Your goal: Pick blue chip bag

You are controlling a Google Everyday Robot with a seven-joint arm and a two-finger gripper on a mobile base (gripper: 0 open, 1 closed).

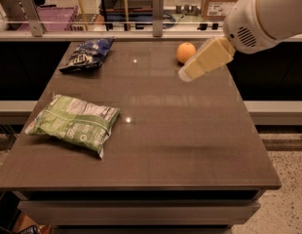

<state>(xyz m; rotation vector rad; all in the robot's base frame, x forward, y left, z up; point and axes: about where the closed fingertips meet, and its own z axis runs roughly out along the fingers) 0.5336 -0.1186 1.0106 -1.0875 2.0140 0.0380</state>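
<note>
The blue chip bag (pixel 87 54) is a small crinkled dark-blue foil bag with white and black markings, lying at the far left corner of the brown table (pixel 180 145). My gripper (pixel 186 74) hangs from the white arm at the upper right, above the table's far right part, just in front of an orange. It is well to the right of the blue bag and holds nothing that I can see.
A larger light-green chip bag (pixel 75 123) lies at the left near side. An orange (pixel 186 52) sits at the far edge, right of centre. A rail with metal posts (pixel 157 8) and shelves runs behind the table.
</note>
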